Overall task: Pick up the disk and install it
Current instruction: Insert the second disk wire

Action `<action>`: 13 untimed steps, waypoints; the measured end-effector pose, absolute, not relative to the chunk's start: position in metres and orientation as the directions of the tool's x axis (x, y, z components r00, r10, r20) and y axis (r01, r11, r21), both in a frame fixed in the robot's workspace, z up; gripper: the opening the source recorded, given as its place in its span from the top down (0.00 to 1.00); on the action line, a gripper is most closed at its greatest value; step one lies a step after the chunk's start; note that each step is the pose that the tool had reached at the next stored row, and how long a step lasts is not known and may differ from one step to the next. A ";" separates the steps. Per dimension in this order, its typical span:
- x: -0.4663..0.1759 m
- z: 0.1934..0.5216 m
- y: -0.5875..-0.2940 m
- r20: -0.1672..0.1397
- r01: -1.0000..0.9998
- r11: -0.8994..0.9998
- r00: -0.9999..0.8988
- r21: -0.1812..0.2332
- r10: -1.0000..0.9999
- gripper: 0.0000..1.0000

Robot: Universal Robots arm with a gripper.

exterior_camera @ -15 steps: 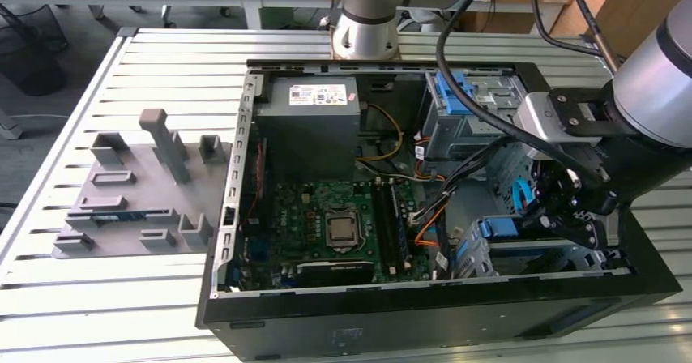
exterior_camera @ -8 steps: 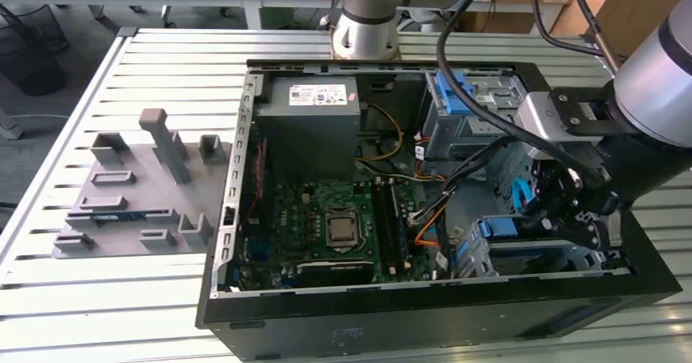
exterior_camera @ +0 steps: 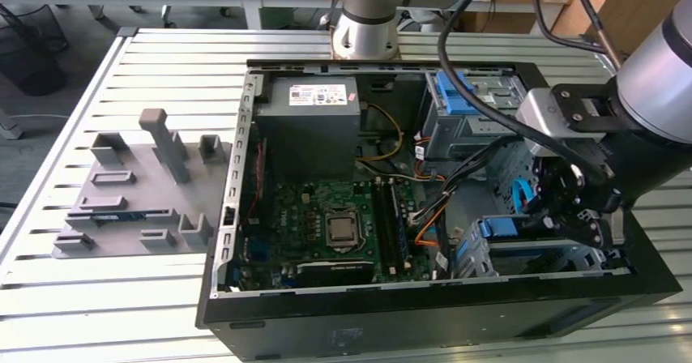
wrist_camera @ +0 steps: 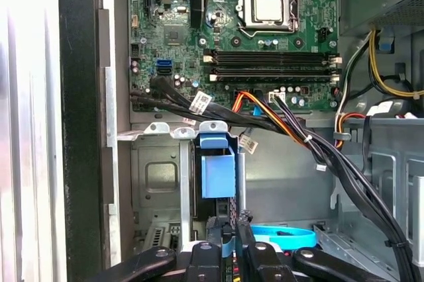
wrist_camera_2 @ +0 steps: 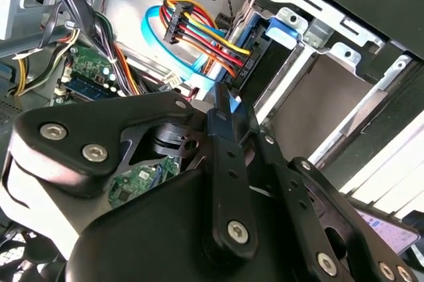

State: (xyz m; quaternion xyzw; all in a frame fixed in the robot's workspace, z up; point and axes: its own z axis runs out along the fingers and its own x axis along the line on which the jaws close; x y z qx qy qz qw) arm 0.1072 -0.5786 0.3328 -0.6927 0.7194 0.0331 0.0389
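In the first wrist view, the gripper (wrist_camera: 228,245) at the lower centre is seemingly closed on the disk (wrist_camera: 218,175), held edgewise so its rails enter the drive cage (wrist_camera: 156,176).

A: Arm look?
B: Arm (exterior_camera: 659,79) has a fat silver-grey tube; base column (exterior_camera: 368,23) is silver with a dark band. Black cables (exterior_camera: 476,79) loop off it.
A: Gripper?
B: Gripper (exterior_camera: 573,209) is all black: flat linkage plates (wrist_camera_2: 99,140) with rounded ends, silver screws (wrist_camera_2: 95,153), narrow black fingers (wrist_camera: 222,245).
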 end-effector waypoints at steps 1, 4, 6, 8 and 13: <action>0.107 0.333 -0.579 -0.102 -0.999 0.038 -0.037 -0.006 -0.994 0.76; 0.107 0.336 -0.579 -0.102 -0.999 0.038 -0.037 -0.006 -0.994 0.76; 0.107 0.338 -0.579 -0.102 -0.999 0.038 -0.037 -0.006 -0.994 0.76; 0.107 0.340 -0.578 -0.102 -0.999 0.038 -0.037 -0.006 -0.994 0.76; 0.107 0.346 -0.578 -0.102 -0.999 0.038 -0.037 -0.006 -0.994 0.78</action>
